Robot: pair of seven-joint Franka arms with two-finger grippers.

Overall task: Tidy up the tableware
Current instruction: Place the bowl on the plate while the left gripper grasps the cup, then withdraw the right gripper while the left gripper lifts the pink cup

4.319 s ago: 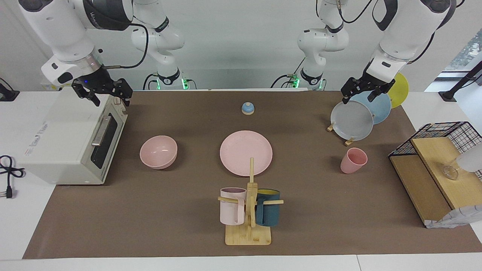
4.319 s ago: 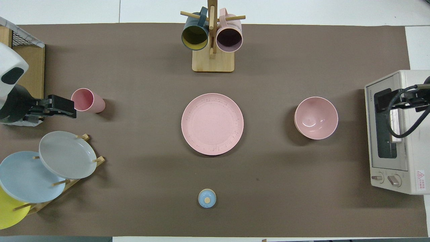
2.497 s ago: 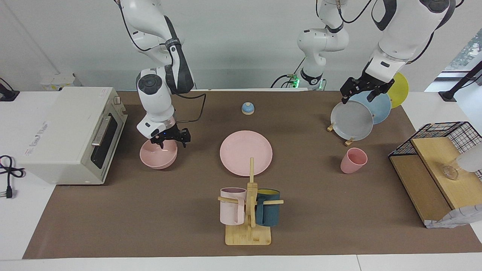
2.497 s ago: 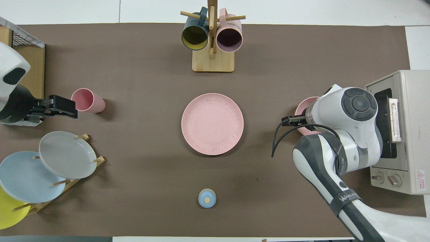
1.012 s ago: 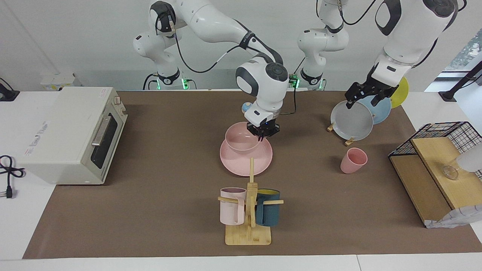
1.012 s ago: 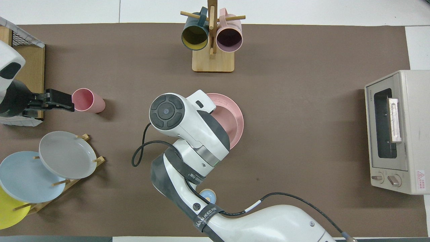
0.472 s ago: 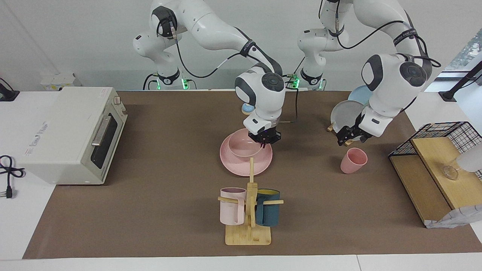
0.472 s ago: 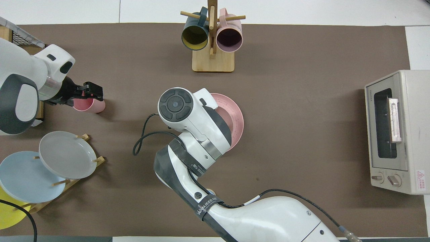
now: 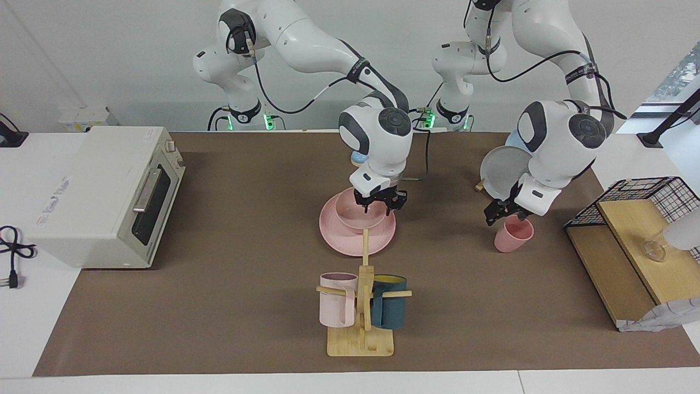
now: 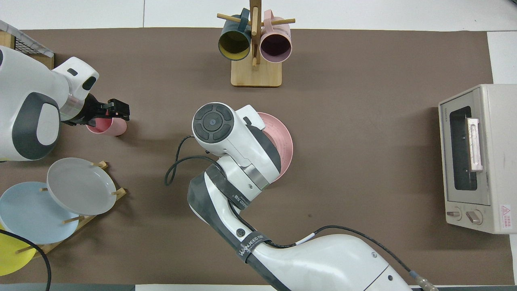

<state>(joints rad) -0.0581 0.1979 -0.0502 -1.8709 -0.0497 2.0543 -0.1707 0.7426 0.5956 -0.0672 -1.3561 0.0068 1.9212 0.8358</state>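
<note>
1 bowl (image 9: 358, 213) on 1 plate (image 9: 339, 241), 1 cup (image 9: 511, 235); right hand (image 9: 379, 201) wide, left hand (image 9: 506, 210) unclear

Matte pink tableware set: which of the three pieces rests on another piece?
The deep round pink bowl: it sits on the wide flat pink plate, while the tapered pink cup stands alone on the mat.

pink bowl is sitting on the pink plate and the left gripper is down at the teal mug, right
Not quite. The pink bowl does sit on the pink plate, but the left gripper is down at the pink cup, not the teal mug on the rack. The facing view shows it.
</note>
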